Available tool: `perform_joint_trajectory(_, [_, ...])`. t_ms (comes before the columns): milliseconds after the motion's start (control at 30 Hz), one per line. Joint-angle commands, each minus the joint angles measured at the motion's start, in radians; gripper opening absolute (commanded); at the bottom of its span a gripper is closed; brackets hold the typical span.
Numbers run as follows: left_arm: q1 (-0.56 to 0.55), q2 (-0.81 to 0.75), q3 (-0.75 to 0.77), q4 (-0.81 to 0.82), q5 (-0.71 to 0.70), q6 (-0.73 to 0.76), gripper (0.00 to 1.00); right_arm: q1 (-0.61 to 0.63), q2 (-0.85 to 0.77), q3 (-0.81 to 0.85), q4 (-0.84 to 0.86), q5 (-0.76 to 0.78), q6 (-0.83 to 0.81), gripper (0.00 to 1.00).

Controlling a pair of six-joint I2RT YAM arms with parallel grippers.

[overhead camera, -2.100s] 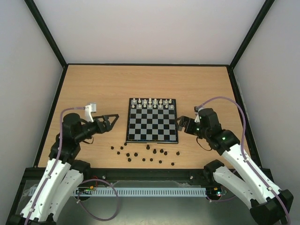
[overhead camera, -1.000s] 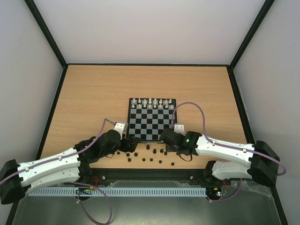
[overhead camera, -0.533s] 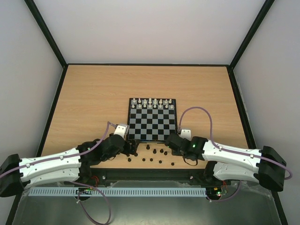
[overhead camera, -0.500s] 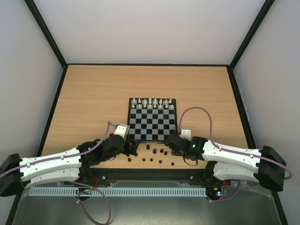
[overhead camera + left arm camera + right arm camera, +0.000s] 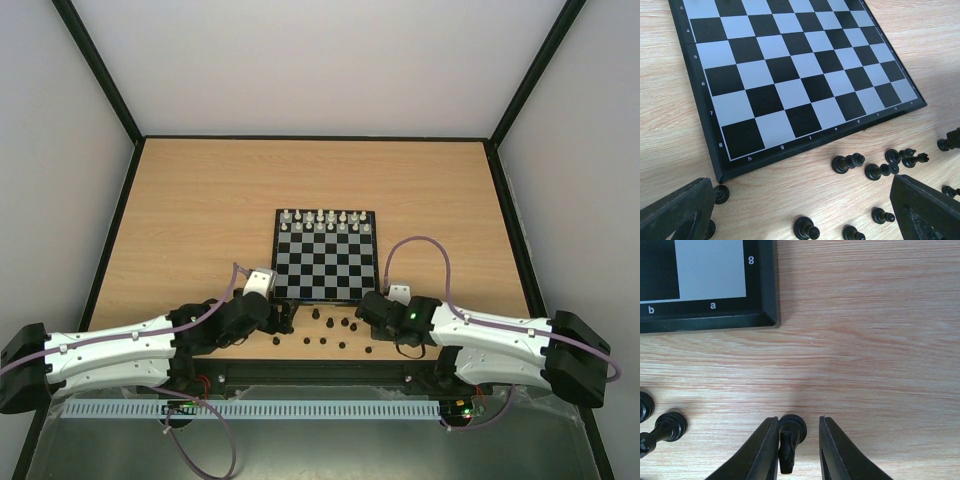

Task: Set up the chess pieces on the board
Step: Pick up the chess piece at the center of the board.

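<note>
right hand [image 5: 797,420] narrow around one standing chess piece [image 5: 789,445] by the worktop's [image 5: 865,340] near edge, not clamped. likely light, smooth, tips: pinch mid-body. left hand [image 5: 804,182] wide.

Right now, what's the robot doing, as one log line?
left gripper: open above black pieces | right gripper: open, straddling one black piece | board: no black pieces yet

The table [image 5: 935,45] is matt wood grain, the board [image 5: 790,75] smooth satin, the chess pieces [image 5: 847,162] glossy plastic.
</note>
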Motion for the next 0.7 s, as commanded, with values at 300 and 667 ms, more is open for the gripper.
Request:
perform_joint_trajectory(300, [-0.020,-0.002,-0.001,-0.032,-0.036,-0.055,0.99,0.008,-0.025,-0.017,-0.028,-0.015,0.002,0.17])
perform_joint_trajectory(667, [-0.021,0.015,-0.005,-0.026,-0.036,-0.058,0.99,0.025,-0.013,-0.020,-0.033,-0.032,0.005,0.19])
